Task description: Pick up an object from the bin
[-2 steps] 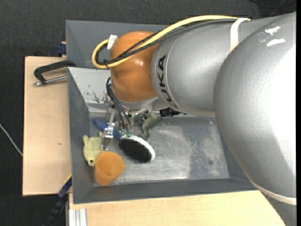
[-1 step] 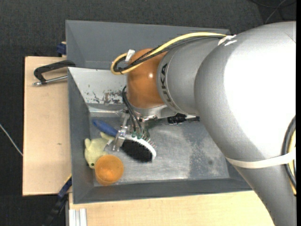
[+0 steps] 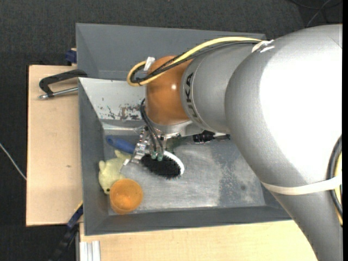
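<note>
The tool was seen low inside the grey metal bin, toward the middle-left of its floor, carried by the large silver arm that was reached in from the right. Just above the tool, the wrist was wrapped in an orange cover, and a yellow cable was looped over it.

Whether the tool was open or closed could not be told, and nothing could be made out in its grasp.

A black oval brush with a white rim was found lying flat on the bin floor, with its left end directly beneath the tool. Whether the two were touching could not be told.

A blue elongated thing was seen just to the left of the tool, near the left wall of the bin. Below it, a pale yellow soft thing was laid against the same wall. An orange round thing was set touching it in the front left corner. The back right part of the bin floor was covered from view by the arm.
</note>
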`<state>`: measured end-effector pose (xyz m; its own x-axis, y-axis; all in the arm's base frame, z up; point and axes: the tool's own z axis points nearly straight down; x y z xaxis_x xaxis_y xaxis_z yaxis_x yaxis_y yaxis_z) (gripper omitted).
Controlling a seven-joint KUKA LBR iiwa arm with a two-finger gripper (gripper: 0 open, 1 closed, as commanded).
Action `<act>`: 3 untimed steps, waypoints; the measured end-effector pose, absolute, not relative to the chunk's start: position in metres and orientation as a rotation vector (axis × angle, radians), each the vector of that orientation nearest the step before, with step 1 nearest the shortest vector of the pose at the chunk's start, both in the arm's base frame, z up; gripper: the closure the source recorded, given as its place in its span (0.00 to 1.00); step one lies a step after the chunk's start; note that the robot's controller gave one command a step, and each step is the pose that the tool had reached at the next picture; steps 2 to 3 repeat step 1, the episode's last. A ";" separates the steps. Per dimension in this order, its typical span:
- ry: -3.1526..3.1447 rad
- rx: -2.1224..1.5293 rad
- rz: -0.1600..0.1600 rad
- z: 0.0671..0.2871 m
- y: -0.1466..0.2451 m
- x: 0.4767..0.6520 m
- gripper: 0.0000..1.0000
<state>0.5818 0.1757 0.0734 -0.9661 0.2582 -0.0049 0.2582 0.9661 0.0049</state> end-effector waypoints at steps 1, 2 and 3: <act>3.095 0.468 0.011 0.229 0.194 0.585 1.00; 3.095 0.468 0.011 0.229 0.194 0.585 1.00; 3.095 0.468 0.011 0.229 0.194 0.585 1.00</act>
